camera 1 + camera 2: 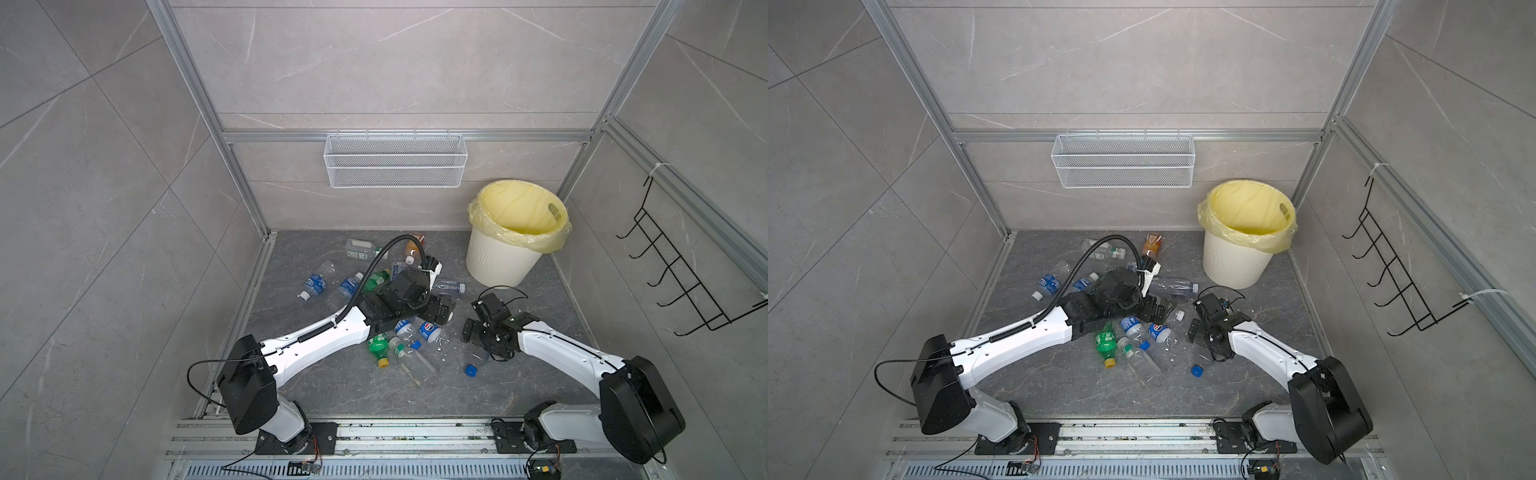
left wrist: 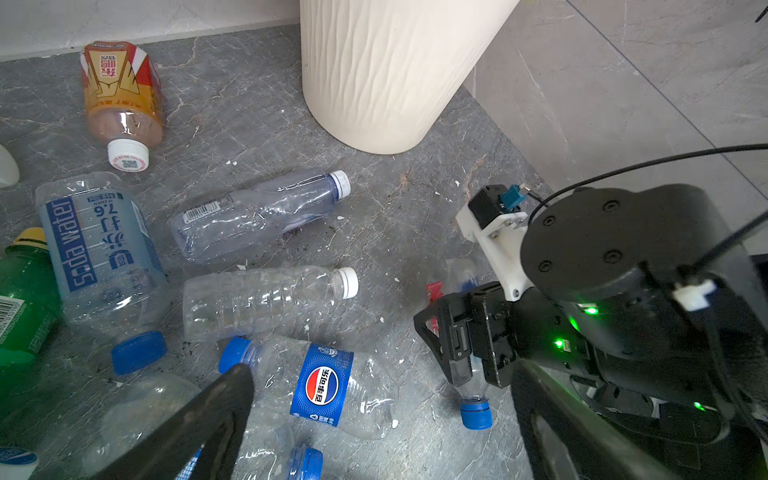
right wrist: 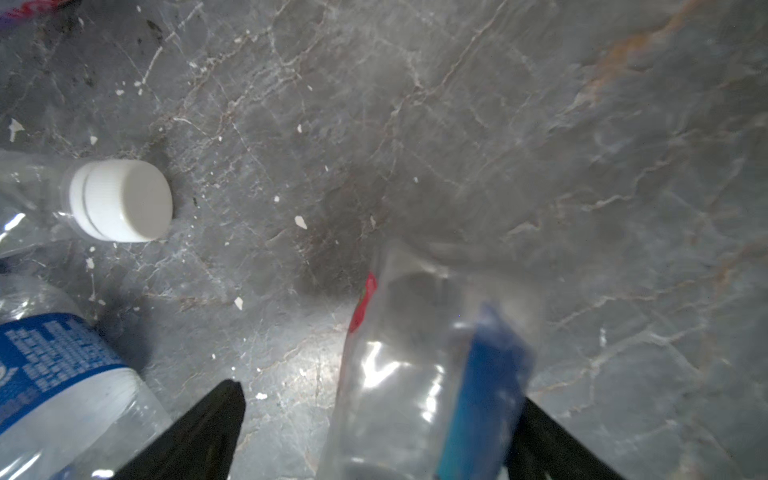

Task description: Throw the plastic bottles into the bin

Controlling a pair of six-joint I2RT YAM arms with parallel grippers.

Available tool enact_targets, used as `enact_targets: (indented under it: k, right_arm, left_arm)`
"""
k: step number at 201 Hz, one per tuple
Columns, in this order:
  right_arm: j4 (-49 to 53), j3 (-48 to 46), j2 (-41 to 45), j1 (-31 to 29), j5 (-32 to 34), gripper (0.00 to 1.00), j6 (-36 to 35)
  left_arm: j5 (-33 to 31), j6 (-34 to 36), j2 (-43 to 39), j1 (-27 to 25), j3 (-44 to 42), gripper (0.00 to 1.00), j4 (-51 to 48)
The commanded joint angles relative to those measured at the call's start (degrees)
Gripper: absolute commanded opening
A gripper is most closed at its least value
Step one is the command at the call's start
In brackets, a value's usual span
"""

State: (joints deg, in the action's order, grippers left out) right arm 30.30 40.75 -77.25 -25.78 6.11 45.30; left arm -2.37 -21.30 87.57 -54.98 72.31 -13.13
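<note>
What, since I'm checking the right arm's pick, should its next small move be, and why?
Probably close the right hand: its open black fingers straddle the clear, blue-labelled plastic bottle lying on the grey floor, with a gap beside one finger, so nothing is gripped yet.

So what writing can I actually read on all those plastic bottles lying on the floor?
"soda water": blue label, clear blue-capped bottle.
"7.6": same label.
"百事可乐": blue label, crushed clear bottle.
"东鹏": orange-labelled white-capped bottle.
Barcodes, fine print: too small to read.
</note>
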Motion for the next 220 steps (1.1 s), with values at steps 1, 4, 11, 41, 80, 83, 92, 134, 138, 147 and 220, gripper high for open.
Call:
enact_targets:
  k: [1,4,11,41,80,83,92,134,138,147,220]
  right_arm:
    - [-3.9,-0.9,-1.7,-0.3,-1.5,0.94,0.5]
    - [-4.0,-0.9,-1.8,-0.3,-1.4,0.93,0.4]
    - [-4.0,-0.8,-2.3,-0.3,-1.1,0.92,-0.1]
    - [-3.3,0.1,-3.2,-0.3,0.6,0.84,-2.0]
    - [-4.1,0.7,-5.1,-0.3,0.4,0.66,-3.2]
    - [-4.2,0.8,-5.1,-0.3,0.4,0.64,-3.3]
    - [-4.4,1.0,-5.5,-0.3,0.5,0.6,-3.4]
    - [-4.1,2.2,-5.2,-0.3,1.2,0.54,-4.1]
    - [-3.9,2.5,-5.1,-0.3,1.2,0.54,-4.1]
    - [-3.5,3.1,-4.9,-0.3,1.2,0.54,-4.4]
    - [5.0,14.6,0.8,-0.3,4.7,0.53,-9.4]
  left_arm:
    - [0.9,-0.8,-1.5,0.0,-0.5,1.0,2.2]
    - [0.9,-0.8,-1.5,0.0,-0.6,1.0,2.2]
    - [0.8,-0.8,-1.5,0.0,-0.7,1.0,2.2]
    - [0.6,-0.9,-1.7,0.0,-0.9,1.0,2.1]
    - [0.4,-1.9,-1.4,0.0,-0.8,1.0,2.6]
    - [0.5,-2.0,-1.4,0.0,-0.8,1.0,2.7]
    - [0.7,-2.0,-1.2,0.0,-0.4,1.0,2.7]
    - [0.7,-1.6,-1.1,0.0,0.1,1.0,2.8]
    - [0.6,-1.5,-1.2,0.0,0.1,1.0,2.8]
    - [0.4,-1.3,-1.3,0.0,0.1,1.0,2.7]
    - [-1.8,1.5,-3.0,0.0,1.6,1.0,2.1]
